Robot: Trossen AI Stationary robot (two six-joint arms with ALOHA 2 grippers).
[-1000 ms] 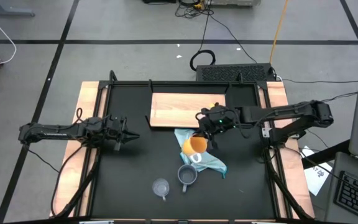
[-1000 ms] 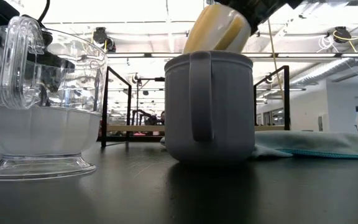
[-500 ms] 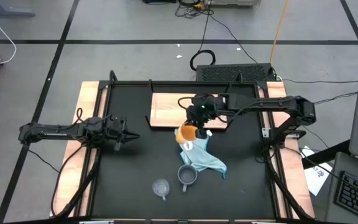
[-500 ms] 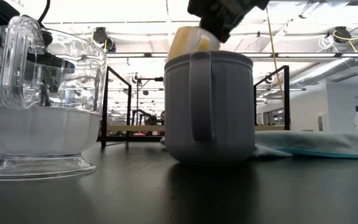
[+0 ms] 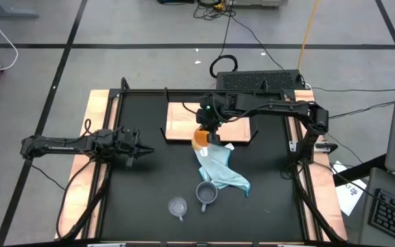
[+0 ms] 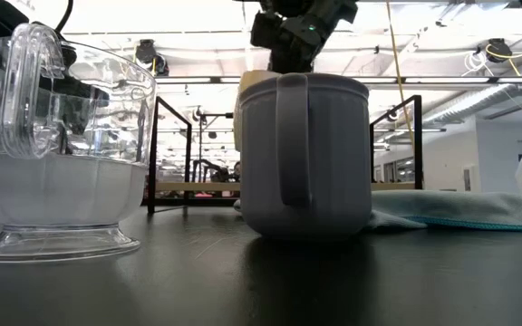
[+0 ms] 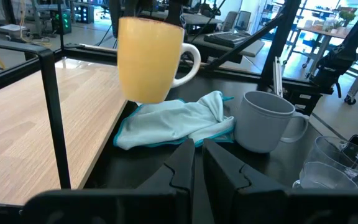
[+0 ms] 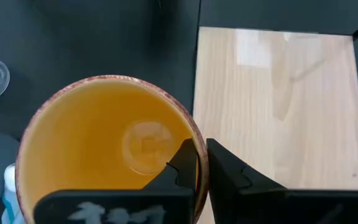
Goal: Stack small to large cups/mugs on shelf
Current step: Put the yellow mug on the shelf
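The orange mug [image 7: 149, 59] with a white handle [image 7: 190, 62] hangs in the air over the near edge of the shelf [image 5: 184, 118], a light wooden board, with my right gripper [image 8: 201, 155] shut on it. The grey-blue mug [image 5: 206, 193] and the clear glass cup [image 5: 177, 206] stand upright on the black tabletop near the front. My left gripper [image 7: 197, 158] waits shut at the table's left, pointing level toward the mugs. My right gripper pinches the orange mug's rim [image 8: 194, 132], one finger inside the mug and one outside, on the side nearest the shelf. The fingers come from above, slanting down. The mug hangs below them, lifted clear and nearly upright, mouth up.
A light blue cloth [image 5: 219, 170] lies crumpled on the tabletop between the shelf and the grey-blue mug. Black brackets [image 7: 55, 118] stand at the shelf's ends. The black tabletop [image 5: 142, 185] has wooden strips along its left and right sides.
My right gripper has carried the orange mug from above the cloth toward the table's far edge and left, to the shelf's near edge. The mug, tilted before, now hangs nearly upright. The grip has stayed shut.
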